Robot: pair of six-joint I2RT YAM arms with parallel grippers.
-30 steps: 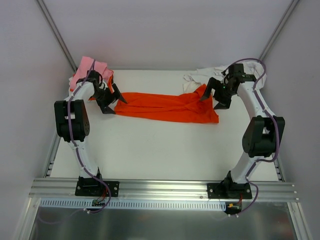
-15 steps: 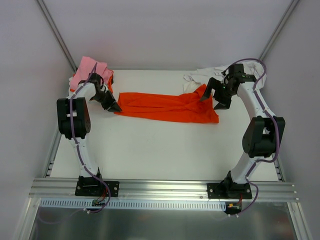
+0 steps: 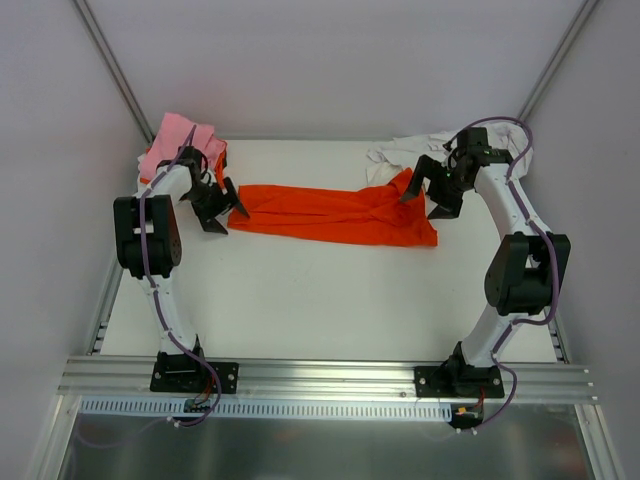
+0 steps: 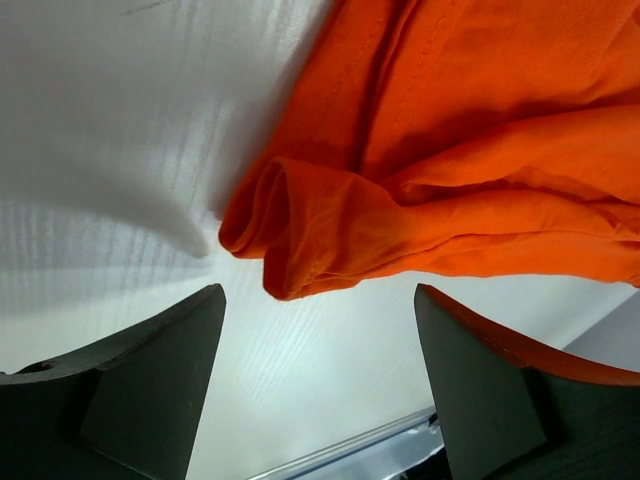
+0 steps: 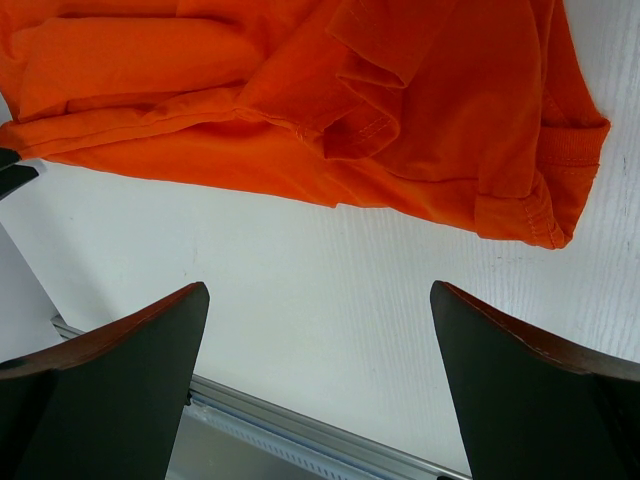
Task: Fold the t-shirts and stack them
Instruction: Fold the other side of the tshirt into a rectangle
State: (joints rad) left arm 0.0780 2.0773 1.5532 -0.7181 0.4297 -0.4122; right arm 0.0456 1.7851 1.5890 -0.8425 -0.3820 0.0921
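left fingers (image 4: 150, 380) spread, empty | right fingers (image 5: 110, 390) spread, empty

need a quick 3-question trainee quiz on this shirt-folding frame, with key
1. True or false: the left gripper is shut on cloth.
2. What lies stretched across the table between the two grippers? A. orange shirt B. towel C. jeans
3. What colour is the crumpled shirt at the far right corner, behind the right gripper?
Key: 1. False: it is open, with the shirt's end lying loose ahead of it. 2. A. 3. White.
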